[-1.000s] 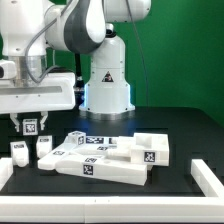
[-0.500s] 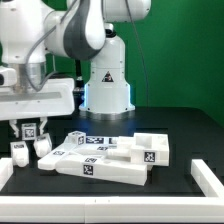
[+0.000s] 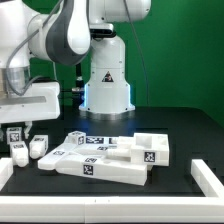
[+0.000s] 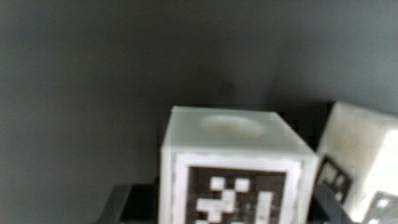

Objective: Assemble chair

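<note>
1. Gripper (image 3: 15,130): at the exterior view's far left, hanging low over the table. Its jaws are clamped on a white tagged block (image 3: 16,136), with the black-and-white tag facing the camera. The wrist view shows the same block (image 4: 231,165) close up: a square post with a shallow round dimple in one side face and a tag on its top face. Whether the block's foot touches the table cannot be told.
2. Arm (image 3: 60,35): bulky and white, it fills the upper left of the exterior view. Its base pedestal (image 3: 108,85) stands behind the parts.
3. Table (image 3: 190,130): black top with a raised white border (image 3: 208,174) at the near edge.
4. Heap of chair parts (image 3: 105,160): mid-table, near the front. Flat white slabs and bars lie touching and partly overlapping, several tags showing. One slab (image 3: 150,152) sits at the heap's end toward the exterior view's right, tag facing the camera.
5. Two small white pieces: one (image 3: 38,147) lies just beside the heap on the exterior view's left. The other (image 3: 18,152) is further left, directly below the held block in the picture.
6. Wrist view only: a second white piece (image 4: 361,165) stands just beside the held block, cut off at the frame edge. Which part it is cannot be told.
</note>
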Controlling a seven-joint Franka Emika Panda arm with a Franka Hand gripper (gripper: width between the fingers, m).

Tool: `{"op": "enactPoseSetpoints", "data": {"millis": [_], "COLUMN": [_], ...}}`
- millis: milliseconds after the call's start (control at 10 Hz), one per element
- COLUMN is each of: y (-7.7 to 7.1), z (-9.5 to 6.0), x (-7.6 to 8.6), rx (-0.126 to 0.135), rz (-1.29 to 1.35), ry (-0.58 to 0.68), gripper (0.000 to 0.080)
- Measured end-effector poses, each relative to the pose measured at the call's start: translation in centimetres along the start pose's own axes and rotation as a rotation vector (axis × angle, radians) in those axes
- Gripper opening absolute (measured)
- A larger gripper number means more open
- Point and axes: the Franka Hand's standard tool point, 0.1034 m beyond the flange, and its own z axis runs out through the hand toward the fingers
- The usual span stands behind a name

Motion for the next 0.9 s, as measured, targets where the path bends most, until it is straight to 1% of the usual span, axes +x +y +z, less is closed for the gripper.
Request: {"op": "enactPoseSetpoints", "data": {"millis": [200,300,400,600,900], "y": [0.2,-0.6,-1.5,-1.9,-2.0], "z": [0.9,1.4,1.9,2.2,2.3], "x": [-0.8,-1.5,-2.2,-2.7,-2.8], "rx": [0.004,-0.012,0.001,0.009,0.01], "rz": [0.001,-0.004,-0.005,-0.005,-0.005], "ry": [-0.016,-0.015,-0.028,-0.037,-0.038], "gripper": [0.0284,0.0284,0.0284,0.0284,0.0288]}}
